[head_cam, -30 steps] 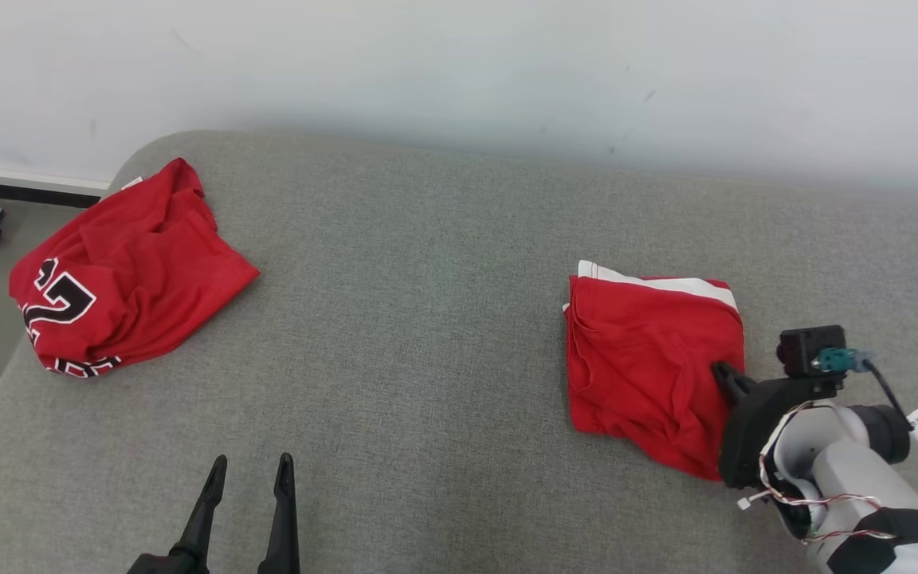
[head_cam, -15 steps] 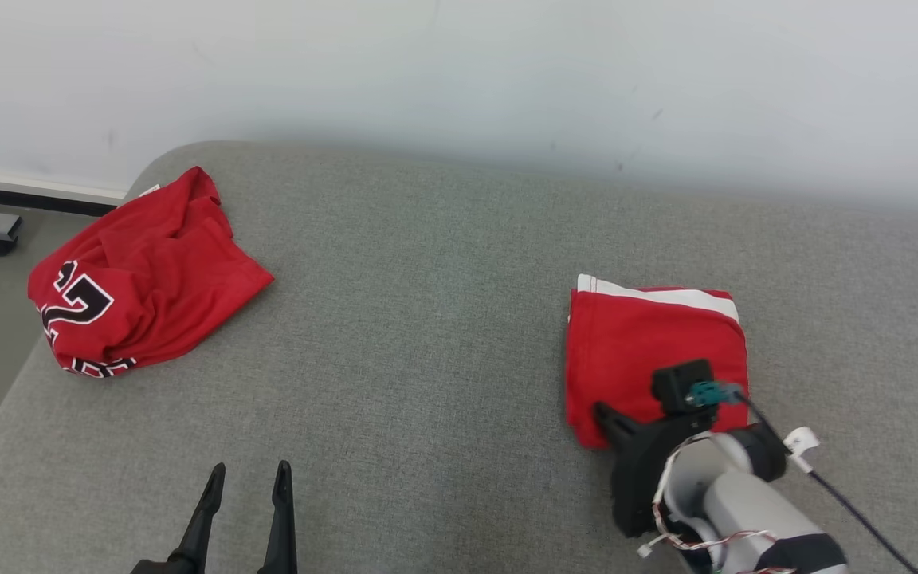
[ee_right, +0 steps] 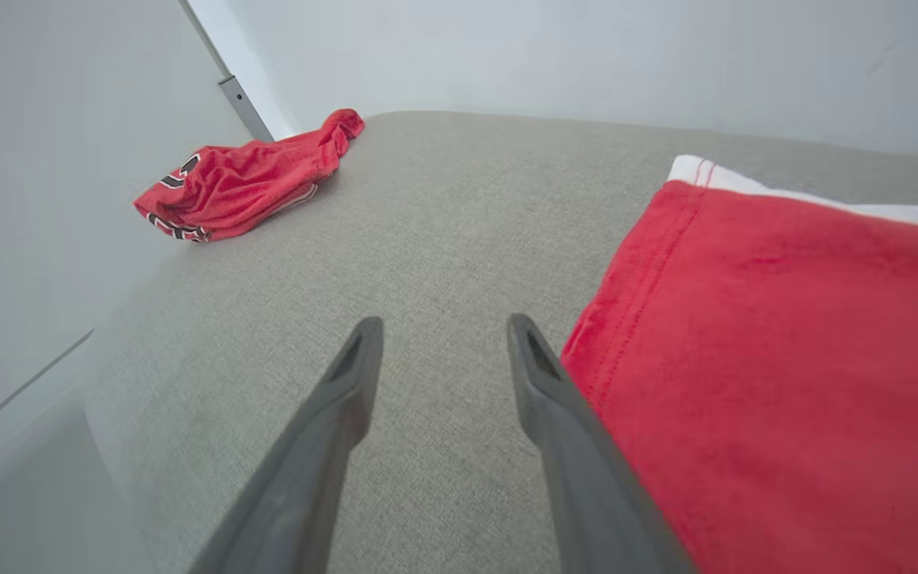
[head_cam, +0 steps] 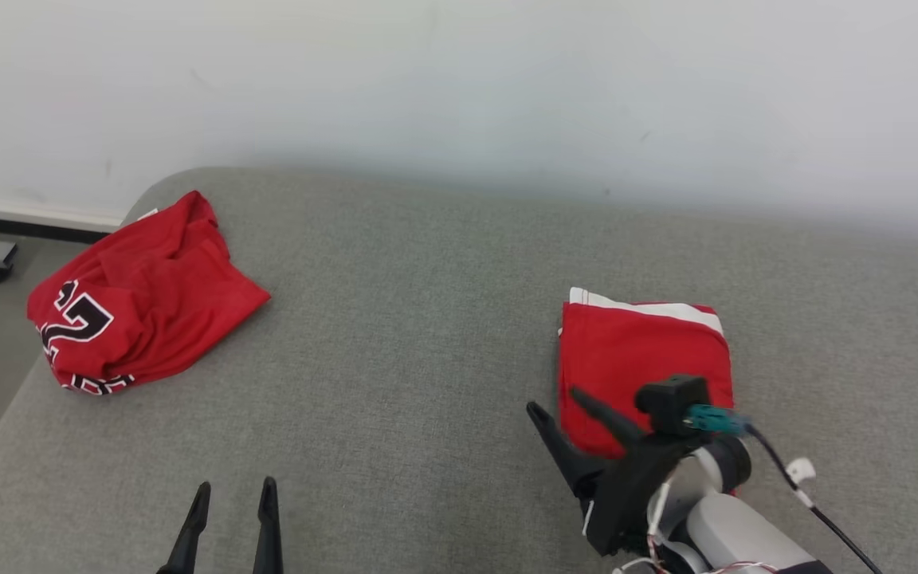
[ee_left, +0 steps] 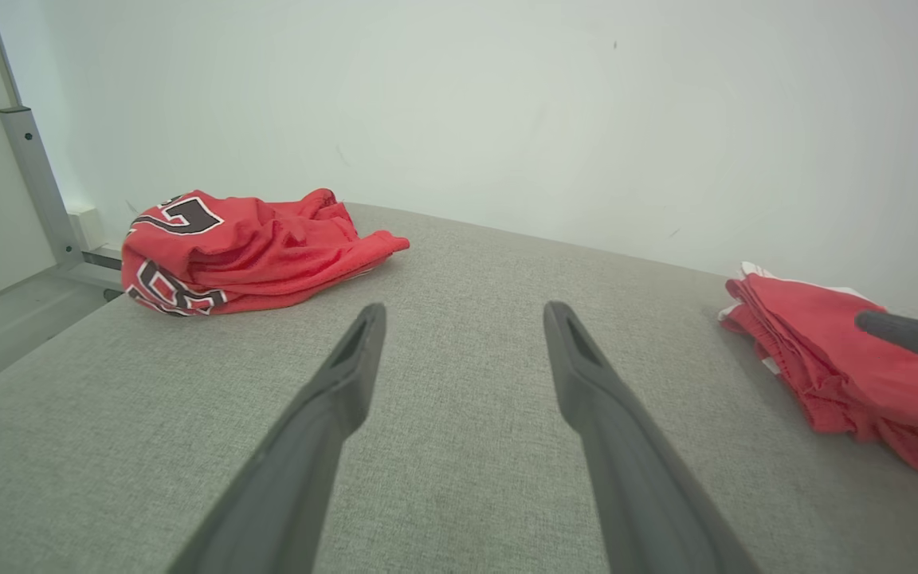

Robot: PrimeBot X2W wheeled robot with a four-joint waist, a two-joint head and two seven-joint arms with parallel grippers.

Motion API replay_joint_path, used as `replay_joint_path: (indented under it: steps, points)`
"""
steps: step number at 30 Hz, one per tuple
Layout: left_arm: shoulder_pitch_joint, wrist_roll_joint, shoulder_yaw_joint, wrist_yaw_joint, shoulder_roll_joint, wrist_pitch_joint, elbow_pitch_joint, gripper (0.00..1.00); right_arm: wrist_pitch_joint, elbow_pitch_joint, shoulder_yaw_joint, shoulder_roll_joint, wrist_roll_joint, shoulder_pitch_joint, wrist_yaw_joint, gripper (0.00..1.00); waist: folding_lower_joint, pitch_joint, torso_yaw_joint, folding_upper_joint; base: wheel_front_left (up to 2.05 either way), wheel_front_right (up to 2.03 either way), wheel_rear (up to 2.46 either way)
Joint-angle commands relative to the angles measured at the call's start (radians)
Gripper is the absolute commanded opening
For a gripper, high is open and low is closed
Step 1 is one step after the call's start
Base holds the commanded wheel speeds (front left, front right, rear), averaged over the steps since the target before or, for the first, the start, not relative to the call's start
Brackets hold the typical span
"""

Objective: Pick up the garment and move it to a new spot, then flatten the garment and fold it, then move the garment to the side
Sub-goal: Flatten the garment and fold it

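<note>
You had the folded red cloth garment with a white band [head_cam: 642, 359] lying flat toward the right side of the grey fabric-covered surface [head_cam: 411, 319]. Your right gripper [head_cam: 552, 400] stood spread and empty at its near-left corner. Your left gripper [head_cam: 235, 484], also spread, hung by the near edge. A crumpled red numbered jersey [head_cam: 140, 303] sat at the far-left corner, with broad open fabric between the two garments.
</note>
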Motion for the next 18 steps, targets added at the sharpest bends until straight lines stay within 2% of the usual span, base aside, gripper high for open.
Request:
replay_joint_path:
  steps: [1, 6, 10, 18]
  points:
    - [0.016, -0.002, 0.008, 0.001, 0.0, -0.003, -0.002, 1.0, -0.022, -0.017, -0.014, -0.009, 0.008, 0.018, -0.002, 1.0, 0.0001, -0.014, -0.016, 0.0, 0.0, 0.0, 0.0]
    - [0.037, -0.001, 0.024, 0.006, 0.0, -0.003, -0.017, 1.0, -0.104, -0.104, -0.114, -0.045, -0.028, 0.091, -0.002, 1.0, 0.0001, -0.036, -0.054, 0.0, 0.0, 0.0, 0.0]
    - [0.044, 0.006, 0.034, 0.006, 0.0, -0.003, -0.031, 1.0, -0.154, -0.17, -0.235, -0.059, -0.089, 0.171, -0.002, 1.0, 0.0001, -0.05, -0.08, 0.0, 0.0, 0.0, 0.0]
    - [0.044, 0.019, 0.064, 0.001, 0.0, -0.003, -0.037, 1.0, -0.166, -0.296, -0.469, -0.015, -0.215, 0.326, -0.002, 1.0, 0.0001, -0.073, -0.134, 0.0, 0.0, 0.0, 0.0]
